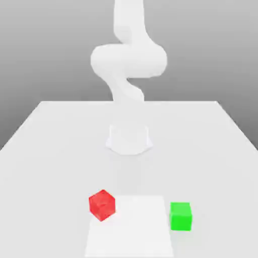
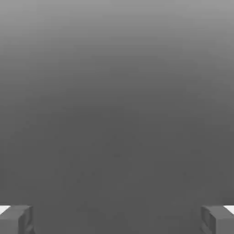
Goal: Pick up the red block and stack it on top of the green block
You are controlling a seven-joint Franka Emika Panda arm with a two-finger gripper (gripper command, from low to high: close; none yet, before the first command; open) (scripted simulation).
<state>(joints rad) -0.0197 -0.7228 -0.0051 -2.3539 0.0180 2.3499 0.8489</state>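
Gripper [image 2: 117, 219] spread wide, fingertips [image 2: 16, 219] far apart, nothing between them. On the white table [image 1: 45, 146], the red block [image 1: 102, 204] sits toward the exterior view's left, the green block [image 1: 181, 215] apart on the right.

block [image 1: 102, 205] left, other block [image 1: 181, 215] right, apart

White bench [image 1: 50, 146] carries robot base [image 1: 129, 138] at centre. Red block [image 1: 102, 204] rests on bench, turned at angle; green block [image 1: 181, 216] rests square, well apart. Paler square patch [image 1: 130, 229] lies between blocks.
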